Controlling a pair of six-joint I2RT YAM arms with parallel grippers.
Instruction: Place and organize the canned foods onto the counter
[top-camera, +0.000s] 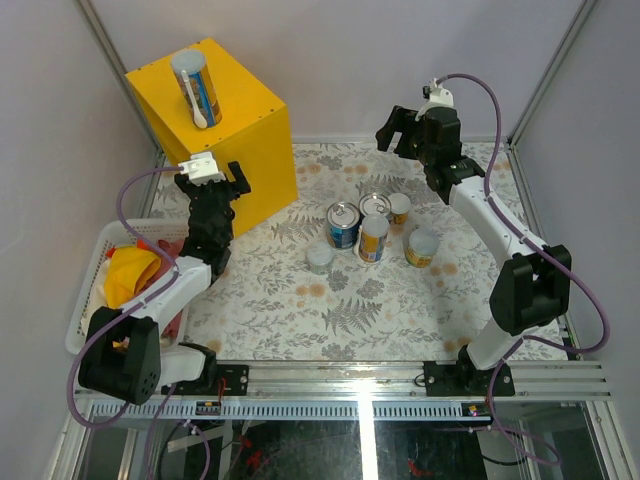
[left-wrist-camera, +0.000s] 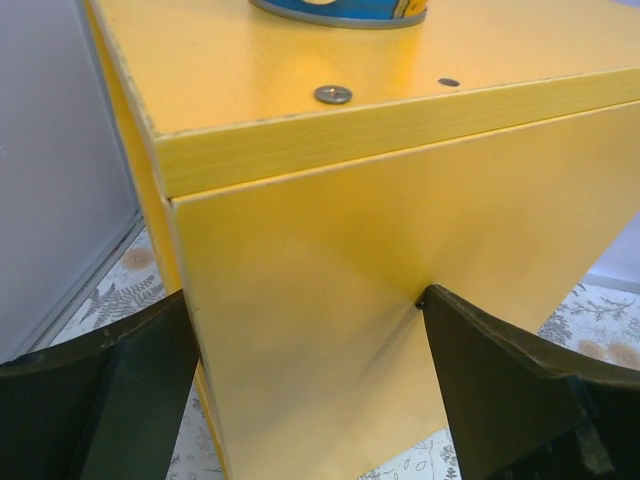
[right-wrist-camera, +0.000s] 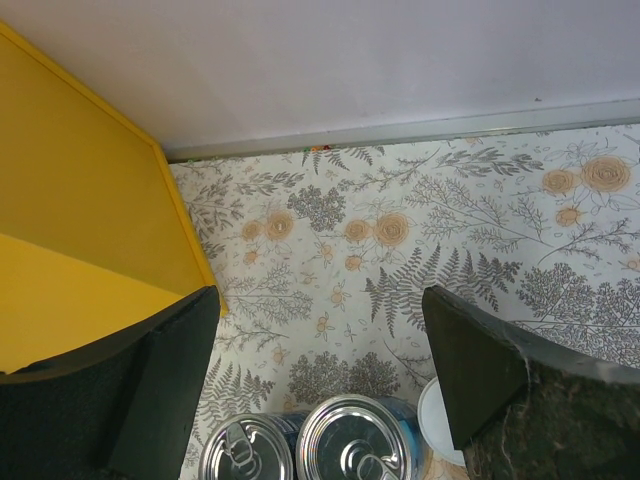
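The counter, a bright yellow box, stands at the back left with one tall blue-labelled can on its top. My left gripper hangs open just in front of the counter's side; in the left wrist view the yellow side panel fills the space beyond the empty left gripper, and the can's base shows at the top. Several canned foods cluster mid-table: steel blue cans, a yellow tube, short pale-lidded cans. My right gripper hovers open and empty above and behind them.
A white laundry basket holding yellow and red items sits at the left edge beside my left arm. Grey walls close in the back and both sides. The table wears a floral cloth. A screw marks the counter's top edge.
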